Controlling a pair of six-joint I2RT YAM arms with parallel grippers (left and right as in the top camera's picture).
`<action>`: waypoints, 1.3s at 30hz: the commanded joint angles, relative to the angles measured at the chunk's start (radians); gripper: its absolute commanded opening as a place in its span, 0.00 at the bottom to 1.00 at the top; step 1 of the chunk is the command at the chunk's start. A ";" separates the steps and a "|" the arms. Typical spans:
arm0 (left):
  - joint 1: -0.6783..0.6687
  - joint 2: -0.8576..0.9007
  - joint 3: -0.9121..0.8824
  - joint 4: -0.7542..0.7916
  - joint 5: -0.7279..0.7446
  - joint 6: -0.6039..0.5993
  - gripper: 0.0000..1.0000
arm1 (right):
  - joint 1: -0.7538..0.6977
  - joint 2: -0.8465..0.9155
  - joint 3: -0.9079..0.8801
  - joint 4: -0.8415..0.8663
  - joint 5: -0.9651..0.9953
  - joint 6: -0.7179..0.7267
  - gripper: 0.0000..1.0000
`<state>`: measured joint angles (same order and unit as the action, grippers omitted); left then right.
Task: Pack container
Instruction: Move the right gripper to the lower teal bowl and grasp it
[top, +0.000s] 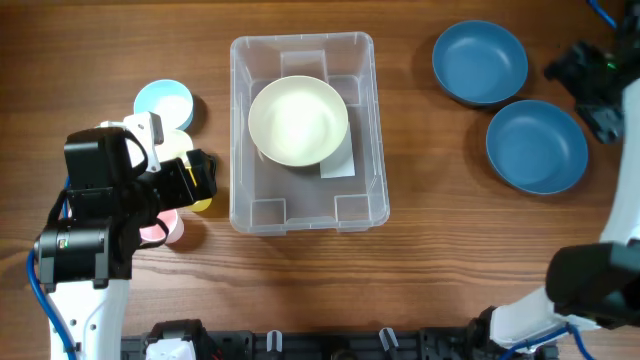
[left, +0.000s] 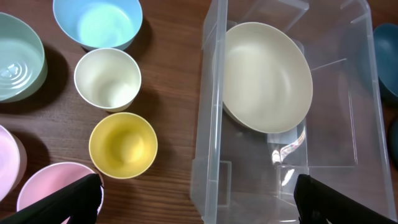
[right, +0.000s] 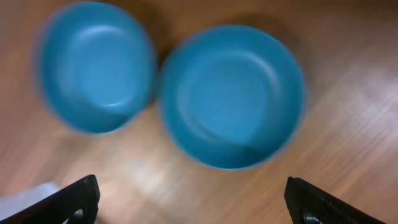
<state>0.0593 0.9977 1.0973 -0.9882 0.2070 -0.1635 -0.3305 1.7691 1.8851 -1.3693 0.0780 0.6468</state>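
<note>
The container is a large clear bin in the middle of the table, with a cream bowl inside it. The left wrist view shows the container wall and the cream bowl leaning in the bin. My left gripper is open and empty, straddling the container's left wall above it. My right gripper is open and empty at the far right, above the table beside two blue bowls. The blurred right wrist view shows both blue bowls ahead of the open fingers.
Left of the container stand a light blue bowl, a pale green bowl, a cream cup, a yellow cup and two pink cups. A white label lies in the container.
</note>
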 joint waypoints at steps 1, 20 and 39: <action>0.005 0.001 0.019 0.000 0.002 -0.002 1.00 | -0.140 0.010 -0.129 0.025 -0.040 0.008 0.98; 0.004 0.001 0.019 -0.004 0.002 -0.002 1.00 | -0.262 0.010 -0.819 0.682 -0.146 -0.008 0.30; 0.004 0.001 0.019 -0.003 0.002 -0.002 1.00 | -0.208 -0.341 -0.660 0.455 -0.172 -0.175 0.04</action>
<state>0.0593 0.9977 1.0988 -0.9913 0.2073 -0.1635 -0.5854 1.5806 1.1065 -0.8974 -0.0708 0.5613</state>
